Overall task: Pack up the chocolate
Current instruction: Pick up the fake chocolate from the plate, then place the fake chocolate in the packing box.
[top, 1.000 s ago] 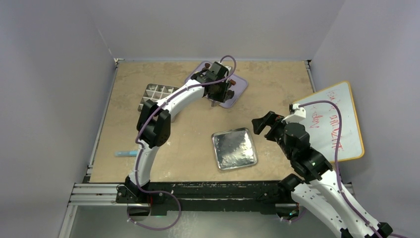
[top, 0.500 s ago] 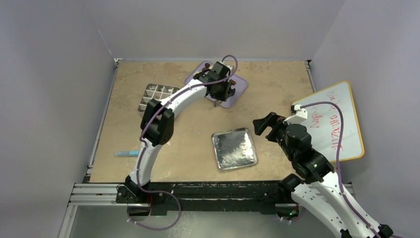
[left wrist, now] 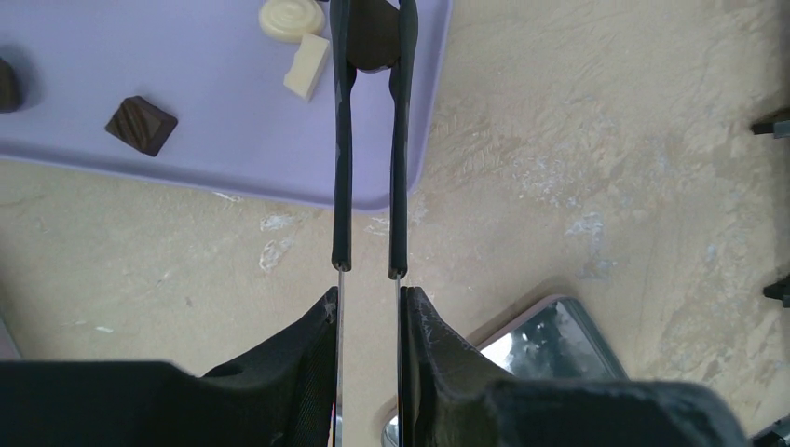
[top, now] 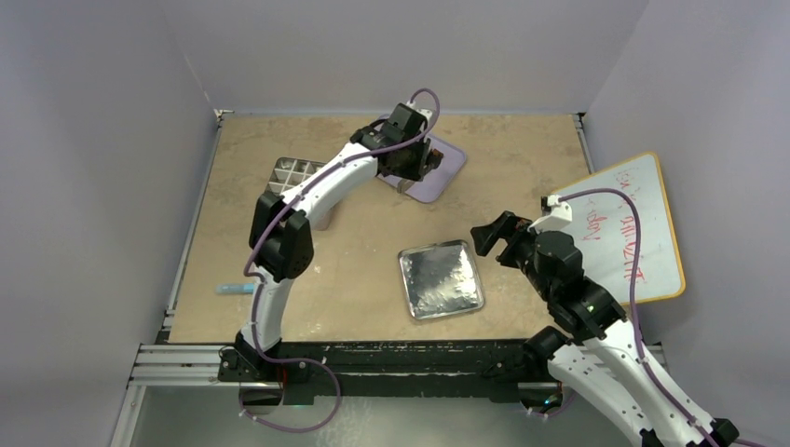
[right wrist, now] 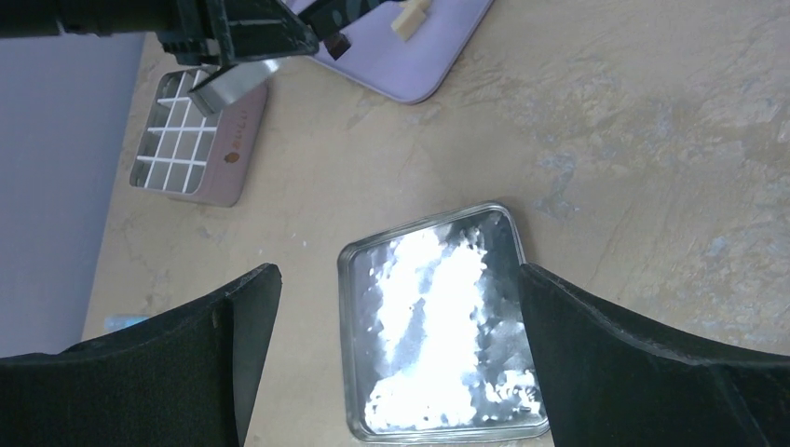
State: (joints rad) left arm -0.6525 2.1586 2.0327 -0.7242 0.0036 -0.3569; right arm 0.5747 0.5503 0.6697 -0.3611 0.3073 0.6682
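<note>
dark chocolate [left wrist: 373,42] lies lengthwise between the tweezers [left wrist: 341,168].

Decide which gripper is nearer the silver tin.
Right. The right gripper is open just beside the tin's far right corner. The left gripper is farther off, over the purple tray, holding tweezers.
</note>
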